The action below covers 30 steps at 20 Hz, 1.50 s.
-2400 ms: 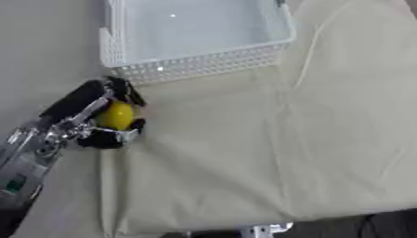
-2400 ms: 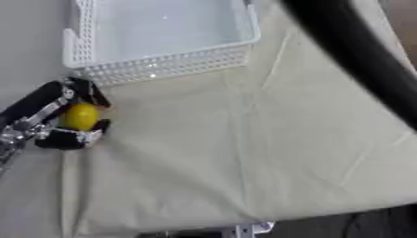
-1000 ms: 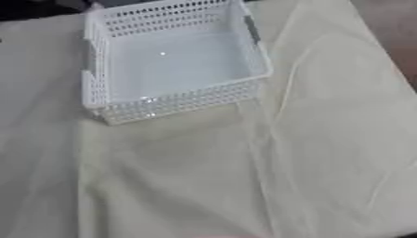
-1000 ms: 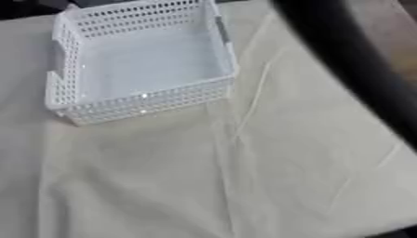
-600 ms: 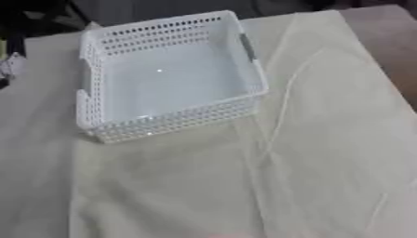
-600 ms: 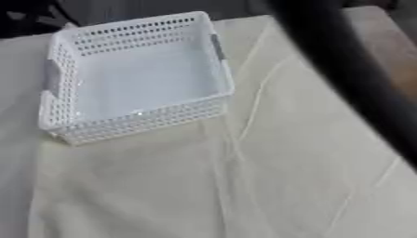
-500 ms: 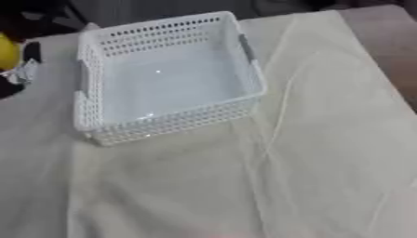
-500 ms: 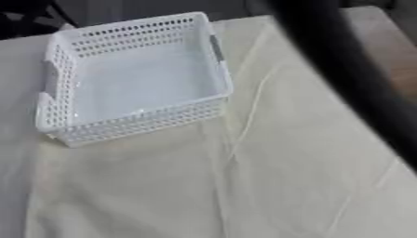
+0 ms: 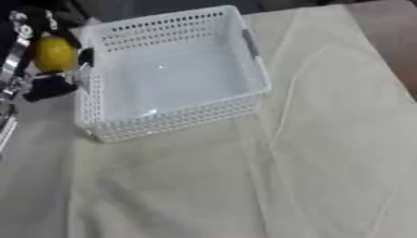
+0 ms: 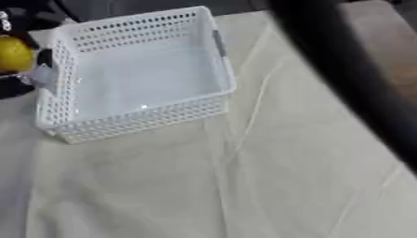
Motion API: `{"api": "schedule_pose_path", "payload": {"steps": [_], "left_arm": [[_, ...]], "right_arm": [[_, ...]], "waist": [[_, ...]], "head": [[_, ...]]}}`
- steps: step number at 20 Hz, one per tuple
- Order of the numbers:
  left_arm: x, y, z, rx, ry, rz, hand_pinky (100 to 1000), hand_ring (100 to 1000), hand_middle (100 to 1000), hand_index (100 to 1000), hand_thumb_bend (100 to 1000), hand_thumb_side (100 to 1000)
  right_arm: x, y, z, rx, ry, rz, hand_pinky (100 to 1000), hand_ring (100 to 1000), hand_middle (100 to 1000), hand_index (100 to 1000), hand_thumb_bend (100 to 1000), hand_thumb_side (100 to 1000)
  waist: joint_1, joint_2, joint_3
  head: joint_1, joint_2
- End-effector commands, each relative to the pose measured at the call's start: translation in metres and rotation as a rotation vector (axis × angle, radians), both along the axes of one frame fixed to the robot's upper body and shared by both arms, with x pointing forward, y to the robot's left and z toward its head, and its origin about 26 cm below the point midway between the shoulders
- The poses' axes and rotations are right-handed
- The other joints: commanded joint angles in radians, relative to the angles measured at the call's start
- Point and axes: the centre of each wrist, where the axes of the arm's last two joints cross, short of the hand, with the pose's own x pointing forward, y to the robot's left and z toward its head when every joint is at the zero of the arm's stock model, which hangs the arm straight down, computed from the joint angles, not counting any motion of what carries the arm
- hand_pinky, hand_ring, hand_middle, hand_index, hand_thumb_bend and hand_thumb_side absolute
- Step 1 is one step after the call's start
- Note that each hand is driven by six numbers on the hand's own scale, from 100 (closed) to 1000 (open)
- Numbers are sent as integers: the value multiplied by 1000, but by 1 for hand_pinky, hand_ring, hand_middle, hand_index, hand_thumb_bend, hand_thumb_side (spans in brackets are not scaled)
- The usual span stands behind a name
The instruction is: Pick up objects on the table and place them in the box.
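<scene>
Left hand (image 9: 32, 69) now up beside the white perforated basket (image 9: 171, 116), just outside its left wall, fingers curled round a yellow lemon-like fruit (image 9: 54, 53). A moment ago only at the view's left edge; earlier still, low on the cream cloth (image 9: 309, 153). Basket empty. Probably about to carry over the rim and release. Right hand not seen.

no readable text, labels or numbers
</scene>
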Motion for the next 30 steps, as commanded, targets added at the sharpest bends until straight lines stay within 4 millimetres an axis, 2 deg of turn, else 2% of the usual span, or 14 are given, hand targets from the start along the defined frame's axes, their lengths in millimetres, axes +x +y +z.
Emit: {"api": "schedule_pose_path", "payload": {"steps": [1,7,8,9,10,13,14,15,18,19,20,21,26,30], "left_arm": [[3,-5,18,65,-51,-9,100,100,101,242,100,100],[9,-21,34,166,-101,-33,100,100,114,244,147,100],[10,-25,37,183,-111,-37,100,100,119,247,188,100],[11,-27,39,202,-123,-38,100,100,117,246,175,100],[13,-29,42,217,-134,-36,100,101,132,256,244,100],[21,-33,49,241,-151,7,100,119,152,274,256,100],[23,-34,48,245,-150,18,100,143,178,298,250,100],[26,-35,46,250,-138,37,100,176,212,330,304,100],[33,-37,37,307,-85,81,100,402,453,549,200,100],[35,-37,34,344,-56,96,258,503,558,672,184,116],[36,-38,32,377,-34,109,384,597,658,757,191,351],[37,-38,32,405,-18,119,491,693,748,836,214,515],[37,-37,32,430,1,115,791,903,921,977,249,773],[36,-39,34,429,5,102,848,942,961,1000,219,846]], "right_arm": [[-6,-2,1,-8,17,-3,459,568,666,716,100,875],[-8,-5,2,-17,23,-1,459,568,666,716,100,875],[-8,-6,2,-19,23,0,459,568,666,716,100,875],[-7,-6,2,-20,23,2,459,568,666,716,100,875],[-7,-7,2,-21,23,3,459,568,666,716,100,875],[-6,-9,3,-23,21,9,459,568,666,716,100,875],[-5,-10,3,-23,21,10,459,568,666,716,100,874],[-5,-10,3,-23,20,12,459,568,666,716,100,874],[-3,-10,3,-24,20,15,459,569,667,717,100,874],[-2,-10,3,-24,20,15,459,569,667,717,100,874],[-2,-9,3,-25,20,15,460,569,667,717,100,874],[-2,-9,3,-25,21,15,460,569,667,717,100,874],[0,-7,2,-26,23,13,460,569,668,716,100,873],[1,-5,1,-27,24,12,460,569,668,716,100,873]], "waist": [[0,-14,-2],[9,-17,-6],[11,-17,-8],[12,-17,-10],[13,-18,-12],[16,-19,-19],[16,-18,-21],[17,-17,-23],[20,-14,-27],[22,-12,-28],[23,-10,-29],[24,-9,-29],[28,-2,-28],[28,3,-28]], "head": [[13,-5],[20,-11],[21,-13],[22,-14],[23,-16],[28,-25],[29,-28],[29,-32],[29,-36],[30,-36],[30,-36],[30,-36],[27,-39],[29,-37]]}}
